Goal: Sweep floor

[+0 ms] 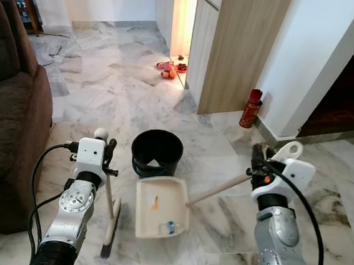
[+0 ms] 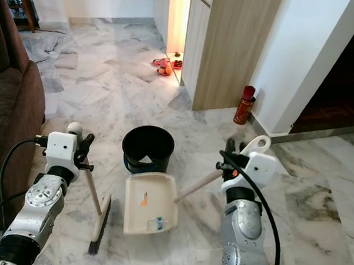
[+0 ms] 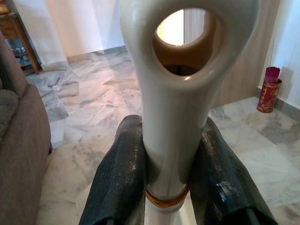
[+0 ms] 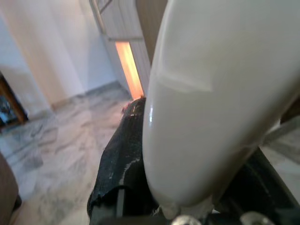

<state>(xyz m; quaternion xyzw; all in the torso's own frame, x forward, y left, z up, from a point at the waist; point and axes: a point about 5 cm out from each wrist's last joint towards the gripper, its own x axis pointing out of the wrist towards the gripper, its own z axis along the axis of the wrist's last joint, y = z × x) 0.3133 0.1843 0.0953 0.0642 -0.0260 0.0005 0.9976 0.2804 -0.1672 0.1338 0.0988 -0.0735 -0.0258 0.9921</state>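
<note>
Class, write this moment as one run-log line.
left gripper: shut on broom | right gripper: shut on dustpan handle | dustpan: held off floor, scraps inside | black bin: just beyond dustpan

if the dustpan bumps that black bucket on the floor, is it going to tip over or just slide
The black bucket looks squat and wide, so it would probably slide on the glossy marble floor rather than tip. It seems nearly empty, so likely light; the dustpan, held by the right gripper, could shove it easily.

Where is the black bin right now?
In the left eye view, the black bin stands on the marble floor, centre, just beyond the cream dustpan.
</note>
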